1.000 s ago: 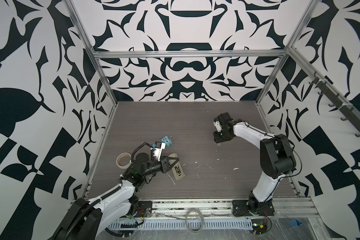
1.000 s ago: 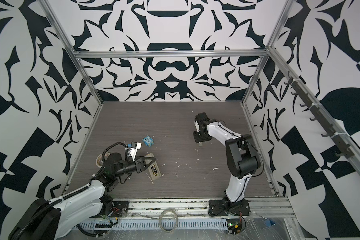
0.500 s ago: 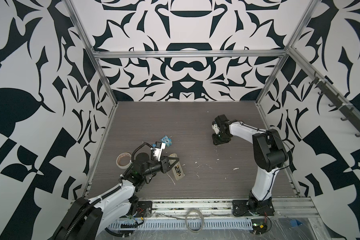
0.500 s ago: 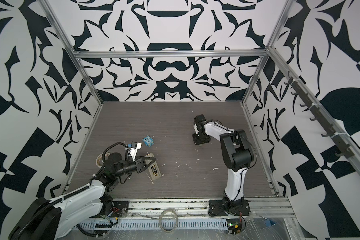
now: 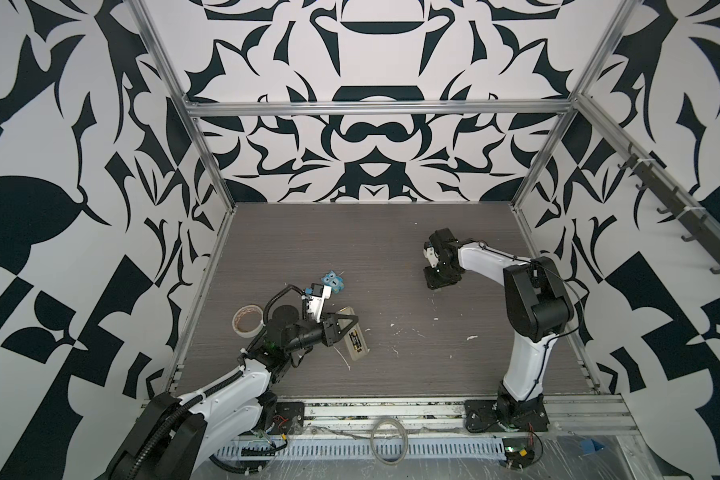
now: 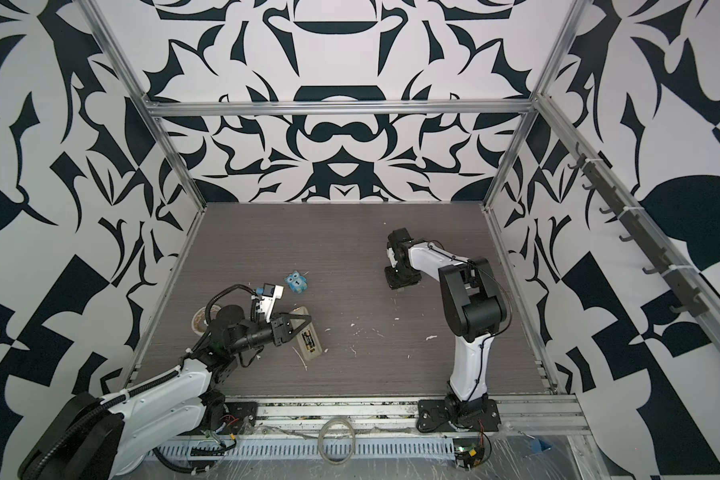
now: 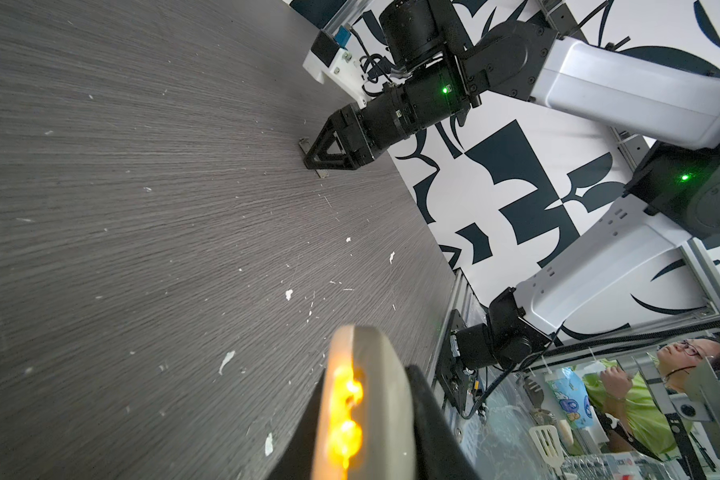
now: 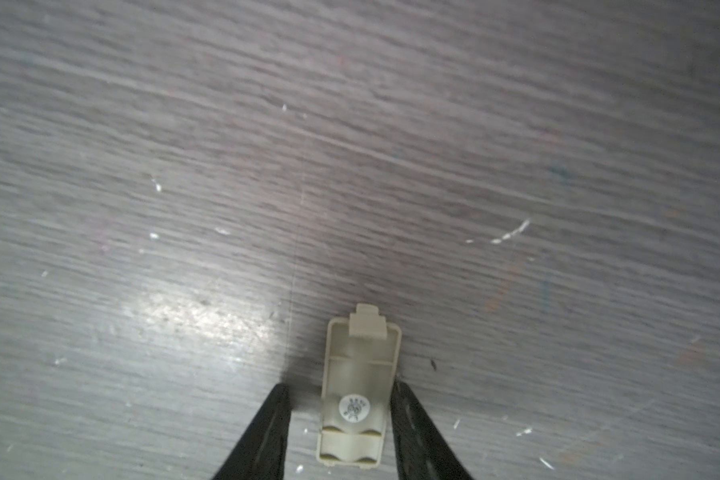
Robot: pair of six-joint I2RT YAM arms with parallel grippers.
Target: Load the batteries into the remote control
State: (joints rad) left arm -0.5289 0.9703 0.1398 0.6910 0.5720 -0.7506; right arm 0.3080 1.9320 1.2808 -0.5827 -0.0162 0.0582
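White remote control (image 5: 360, 353): 1, left hand (image 5: 348, 328) clenching it | batteries (image 5: 353, 339): 2 | cover plate (image 8: 358, 399): 1, right hand (image 8: 339, 388) closing around it

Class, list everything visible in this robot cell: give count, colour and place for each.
table: one, grey woodgrain, cell floor
remote control: one, pale, back up, front left of table
batteries: apparently two, dark, in remote control's bay
cover plate: one, beige, flat on table, right of centre
owl figure: one, blue, behind remote control
tape roll: one, tan, table's left edge
left hand: one, black, shut on remote control
right hand: one, black, open, straddling cover plate
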